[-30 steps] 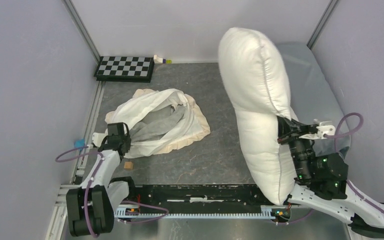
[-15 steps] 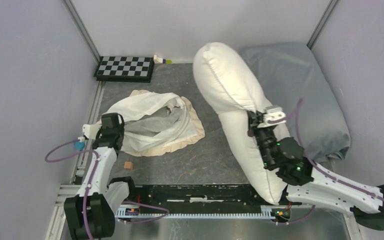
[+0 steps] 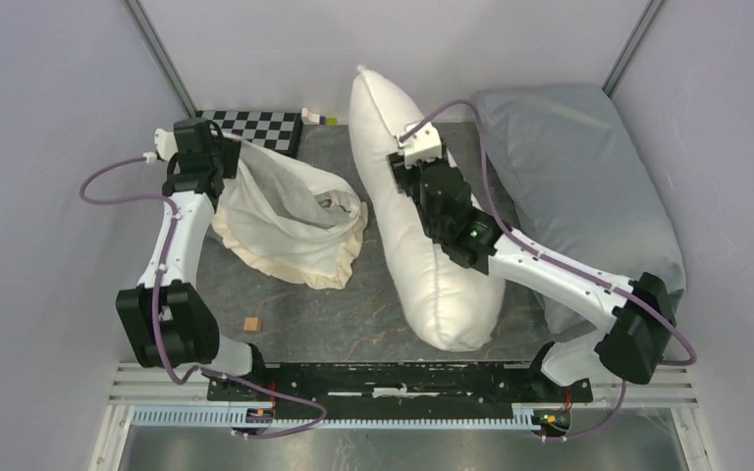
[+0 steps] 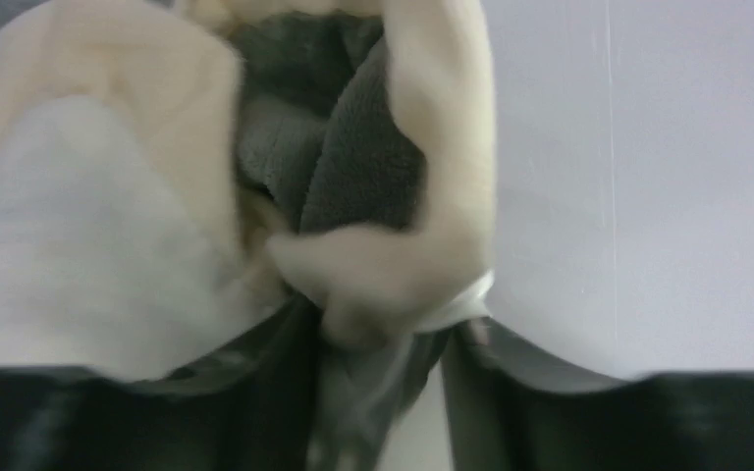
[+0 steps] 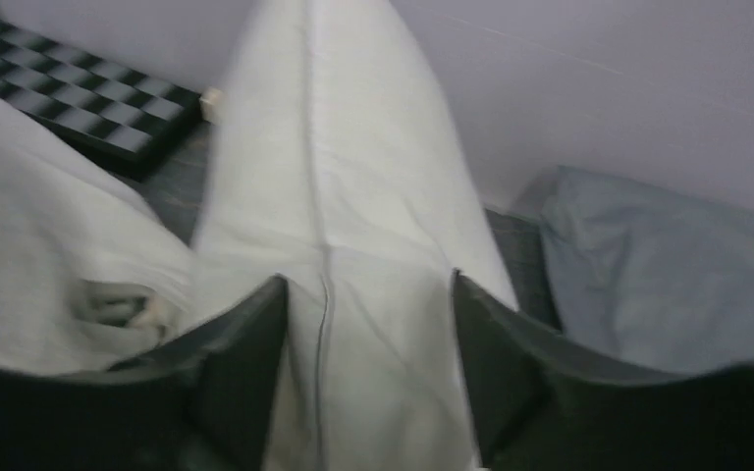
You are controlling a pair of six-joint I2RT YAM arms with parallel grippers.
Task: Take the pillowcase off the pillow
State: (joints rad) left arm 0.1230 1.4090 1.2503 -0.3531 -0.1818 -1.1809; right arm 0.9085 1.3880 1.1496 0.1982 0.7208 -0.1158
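Item one, the pillowcase [image 3: 290, 221]: a cream frilled cover, emptied and slack, on the left half of the dark table [image 3: 344, 314]. Its upper corner is drawn up off the surface and the rest sags down to a frilled hem resting on the tabletop. The left wrist view shows its grey plush face folded inside the cream. Item two, the left gripper [image 3: 222, 159]: raised at the far left near the back wall, its jaws are partly open around a bunched fold of that cover, which fills the space between the dark fingers [image 4: 206, 412]. Item three, the pillow [image 3: 432, 285]: plain white and plump, bare of any cover, it stands on its long edge down the middle of the table just right of the pillowcase. Item four, the right gripper [image 3: 396, 175]: set against the pillow's upper seamed edge, its jaws stand apart astride the seam with white fabric between them. I cannot tell whether they pinch it or merely bracket it. Item five, a pale blue-grey pillow [image 3: 579, 177]: lying flat along the right wall. Item six, a black-and-white checkerboard [image 3: 265, 126]: at the back left. Item seven, a small wooden block [image 3: 251, 324]: on the table near the front left.
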